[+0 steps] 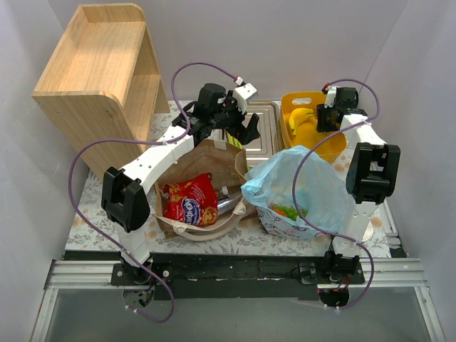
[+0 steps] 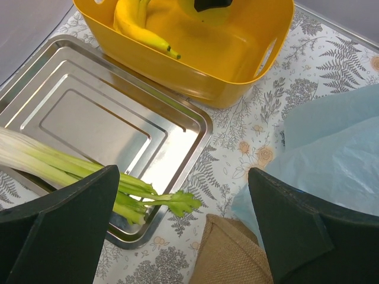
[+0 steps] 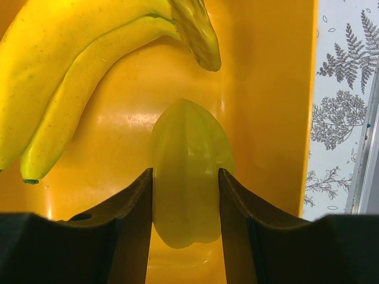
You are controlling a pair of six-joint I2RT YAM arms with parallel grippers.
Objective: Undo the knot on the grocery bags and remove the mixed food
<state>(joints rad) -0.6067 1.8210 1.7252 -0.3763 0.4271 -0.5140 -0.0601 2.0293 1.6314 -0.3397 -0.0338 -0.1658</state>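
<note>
Looking at your right gripper point(image 3: 185, 175), it's clamped on a pale yellow-green ribbed fruit point(image 3: 186, 136). The skin looks waxy, so I'd guess it's light, a bit slippery and easy to bruise. A gentle pinch across the broad middle is the spot, and that's roughly where the fingers sit. It's held inside the yellow plastic tub point(image 3: 266, 118), right next to the yellow bananas point(image 3: 71, 71). That arm is stretched far out, wrist pointing down into the tub.

Your left gripper point(image 2: 182, 174) is spread wide with nothing in it, hovering over the shallow steel tray point(image 2: 89, 118) just beside the tub, where the pale-green celery point(image 2: 59, 163) lies. The crinkly light-blue plastic bag point(image 1: 306, 185) sits on the tub's near side, mouth open. Can't spot a knot.
</note>
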